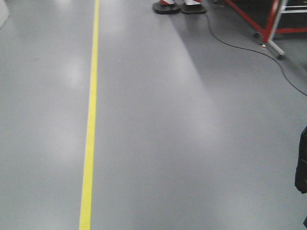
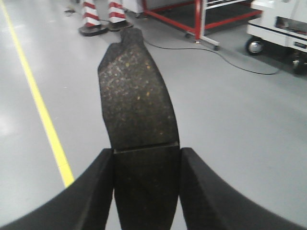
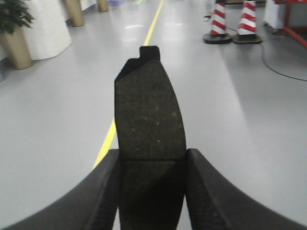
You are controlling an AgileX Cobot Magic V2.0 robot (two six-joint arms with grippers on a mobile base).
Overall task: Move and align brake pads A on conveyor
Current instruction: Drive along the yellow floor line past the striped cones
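Where the left gripper (image 2: 147, 154) clamps the first brake pad A (image 2: 138, 100) between its fingers, the pad juts forward over grey floor (image 2: 230, 124), with a yellow line (image 2: 41, 108) on its left. Right gripper (image 3: 152, 155): closed likewise on the second brake pad A (image 3: 149, 110), notched end outward, striped cones (image 3: 234, 21) beyond.

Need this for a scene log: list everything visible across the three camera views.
left brake pad: one, dark grey, clamped, pointing forward
right brake pad: one, dark grey, clamped, pointing forward
floor line: one, yellow, running along the grey floor
cones: two, red and white, far end
frame: one, red, far right
cable: one, black, on floor by the frame
cart: one, white, far right
potted plant: one, green, far left
left end effector: one, black, shut on left brake pad
right end effector: one, black, shut on right brake pad
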